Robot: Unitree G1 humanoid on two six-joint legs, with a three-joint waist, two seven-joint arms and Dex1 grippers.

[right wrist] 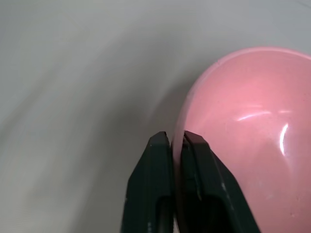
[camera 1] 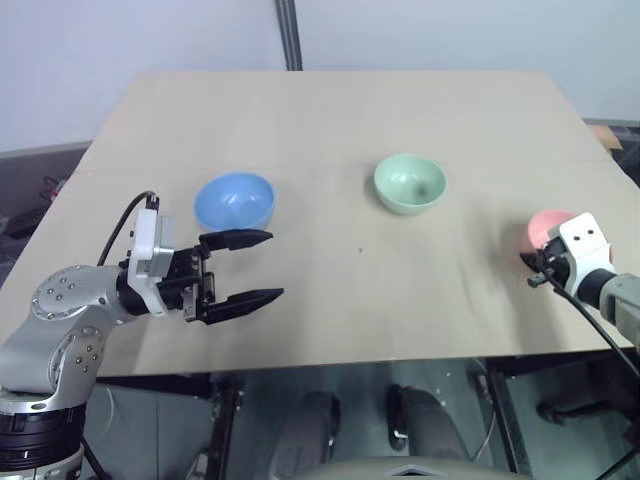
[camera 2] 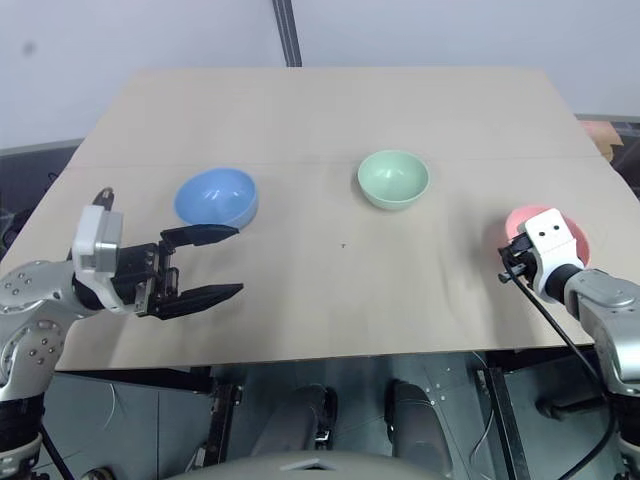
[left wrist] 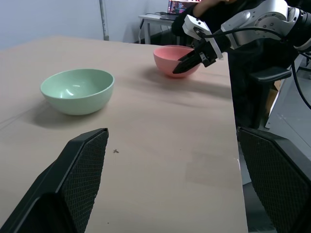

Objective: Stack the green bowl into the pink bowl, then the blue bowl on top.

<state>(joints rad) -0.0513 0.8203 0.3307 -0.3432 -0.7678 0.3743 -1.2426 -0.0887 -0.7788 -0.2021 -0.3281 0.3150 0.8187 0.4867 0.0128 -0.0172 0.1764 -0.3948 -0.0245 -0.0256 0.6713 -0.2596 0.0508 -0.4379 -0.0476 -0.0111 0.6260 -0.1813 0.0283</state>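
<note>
The blue bowl (camera 1: 234, 200) sits on the left part of the table, just beyond my left gripper (camera 1: 276, 265), which is open, empty and pointing sideways towards the middle. The green bowl (camera 1: 410, 183) stands upright in the middle, a little towards the back. The pink bowl (camera 1: 545, 228) is near the table's right edge. My right gripper (right wrist: 176, 138) is shut on the near rim of the pink bowl (right wrist: 243, 121), one finger inside it and one outside. The left wrist view shows the same grip on the pink bowl (left wrist: 170, 58).
The tan table (camera 1: 330, 110) has its front edge close below both grippers and its right edge just past the pink bowl. A metal pole (camera 1: 289, 35) rises behind the far edge. A desk with a screen (left wrist: 182, 6) stands beyond the right side.
</note>
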